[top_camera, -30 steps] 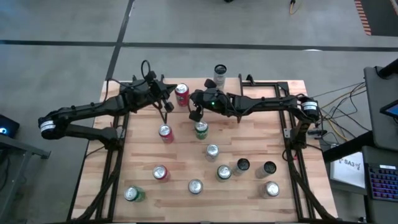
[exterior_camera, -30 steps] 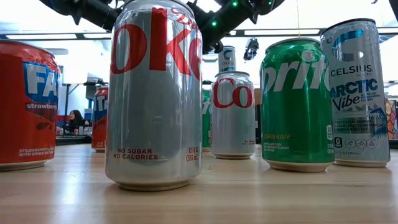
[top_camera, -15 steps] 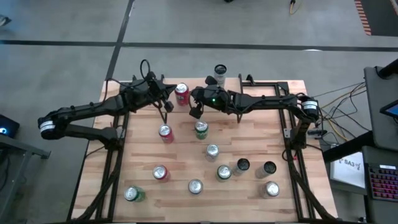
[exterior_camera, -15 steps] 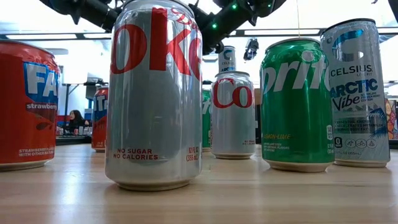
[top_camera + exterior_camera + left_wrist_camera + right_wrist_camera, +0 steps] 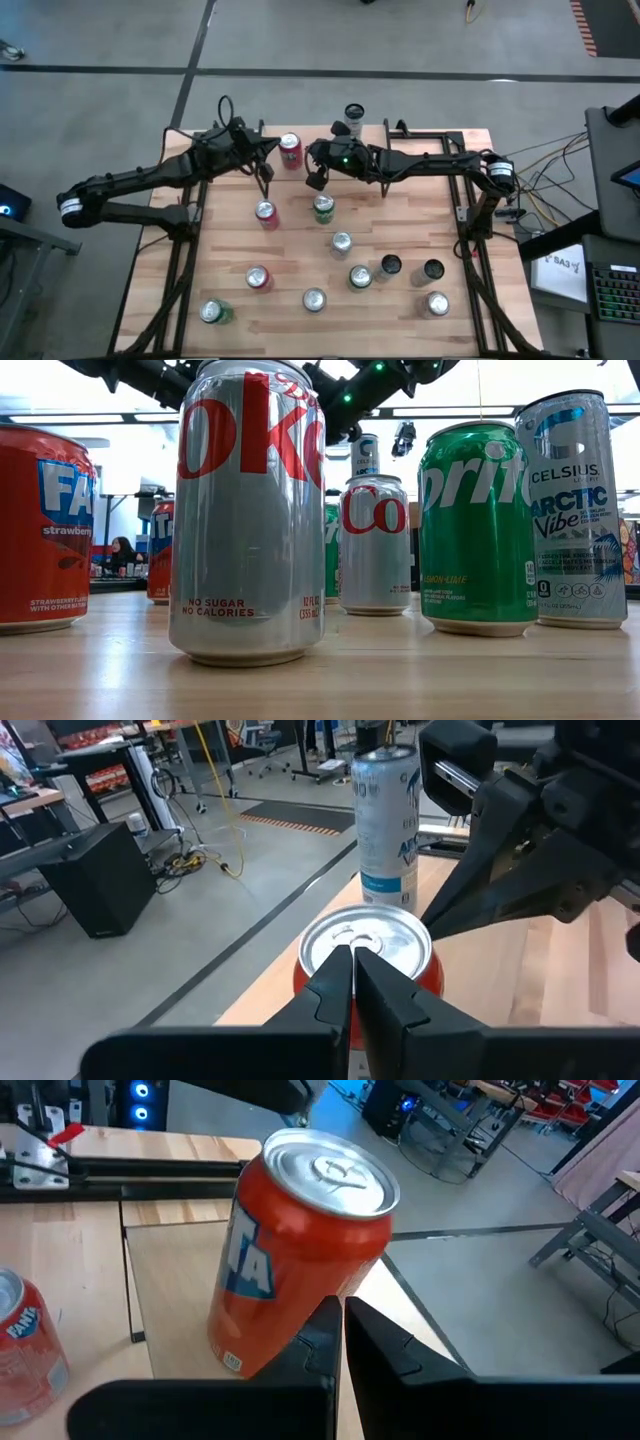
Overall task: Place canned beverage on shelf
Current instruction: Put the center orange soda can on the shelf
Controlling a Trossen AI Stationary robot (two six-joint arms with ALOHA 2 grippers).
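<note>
A red Fanta can (image 5: 289, 148) stands upright on its base on the shelf (image 5: 176, 1280), a small raised wood board at the table's far edge. It also shows in both wrist views (image 5: 365, 945) (image 5: 300, 1250). A tall silver-blue can (image 5: 353, 117) stands behind it on the same board. My left gripper (image 5: 270, 163) is shut and points at the can from the table's left. My right gripper (image 5: 308, 165) is shut and points at it from the right, its fingertips (image 5: 338, 1312) high over the table. My left gripper's shut fingertips (image 5: 352, 955) show in front of the can's top rim (image 5: 340, 932); I cannot tell whether they touch it. My right gripper's shut fingertips lie against the view of the can's lower wall (image 5: 300, 1330); whether they touch, I cannot tell.
Several more cans stand on the tabletop's near half, among them a Diet Coke (image 5: 250, 510), a Sprite (image 5: 478, 525), a Celsius (image 5: 580, 510) and a strawberry Fanta (image 5: 40, 525). Another red can (image 5: 265, 213) stands near the shelf. A person (image 5: 122, 550) sits far behind.
My left arm has eased back a little toward the table's left edge. Both grippers have stayed shut, and the red can stands where it was.
</note>
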